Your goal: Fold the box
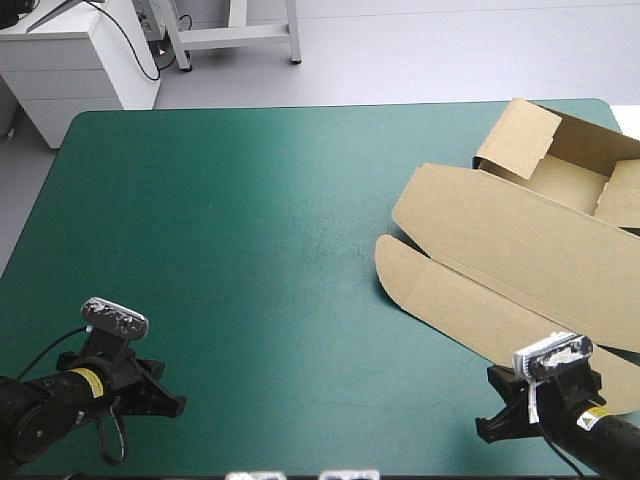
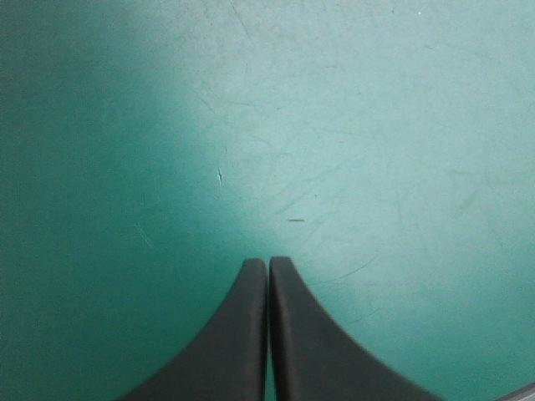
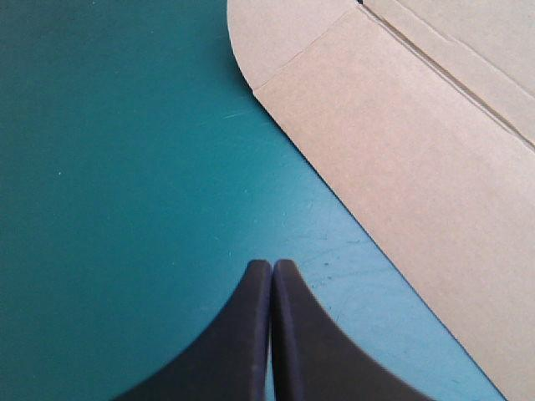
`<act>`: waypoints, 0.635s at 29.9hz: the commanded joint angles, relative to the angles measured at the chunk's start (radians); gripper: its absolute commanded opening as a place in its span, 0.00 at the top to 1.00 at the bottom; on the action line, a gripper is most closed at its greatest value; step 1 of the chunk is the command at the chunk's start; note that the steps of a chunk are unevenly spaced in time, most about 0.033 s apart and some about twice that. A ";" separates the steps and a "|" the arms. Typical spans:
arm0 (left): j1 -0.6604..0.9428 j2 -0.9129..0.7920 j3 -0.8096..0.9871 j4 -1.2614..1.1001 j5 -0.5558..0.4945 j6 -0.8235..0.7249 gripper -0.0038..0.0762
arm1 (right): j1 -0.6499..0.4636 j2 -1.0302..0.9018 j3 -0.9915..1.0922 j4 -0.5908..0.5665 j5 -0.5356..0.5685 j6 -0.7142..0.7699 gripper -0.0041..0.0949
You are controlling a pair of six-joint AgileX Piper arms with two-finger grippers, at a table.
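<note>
Teal-green cover (image 1: 250, 260) spreads over the whole table, bare across its left and middle parts, with fine scratches showing in the left wrist view.

The brown box (image 1: 520, 230) lies on the right part of the table, reaching from the far right corner down toward the near right corner and running past the right edge of the high view. Its far end stands up as an open tray (image 1: 585, 160), with walls raised and one upright flap (image 1: 520, 135) at the tray's left end. The lid (image 1: 500, 225) lies flat on the cover, with a long front flap (image 1: 450, 300) folded out beside it toward the near edge; the flap's rounded corner (image 3: 251, 42) lies on the cover.

The right gripper (image 3: 272, 266) sits at the near right corner, its black fingers pressed together in one point with nothing between them. The flap's edge runs just beside it without touching the fingertips.

The left gripper (image 2: 267, 263) sits at the near left corner, well apart from the box, over bare cover. Its fingers are likewise pressed together on nothing.
</note>
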 commanded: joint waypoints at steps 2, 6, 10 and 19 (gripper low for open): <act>0.000 -0.001 0.014 -0.009 -0.042 0.011 0.96 | 0.003 -0.085 0.006 0.020 -0.048 -0.010 0.98; 0.000 -0.001 0.073 -0.009 -0.069 0.012 0.96 | 0.003 -0.133 0.006 0.018 -0.050 -0.010 0.98; 0.000 -0.001 0.129 -0.009 -0.093 0.012 0.96 | 0.003 -0.138 0.006 0.018 -0.050 -0.010 0.98; 0.000 -0.001 0.131 -0.009 -0.091 0.012 0.96 | 0.003 -0.138 0.006 0.018 -0.052 -0.010 0.98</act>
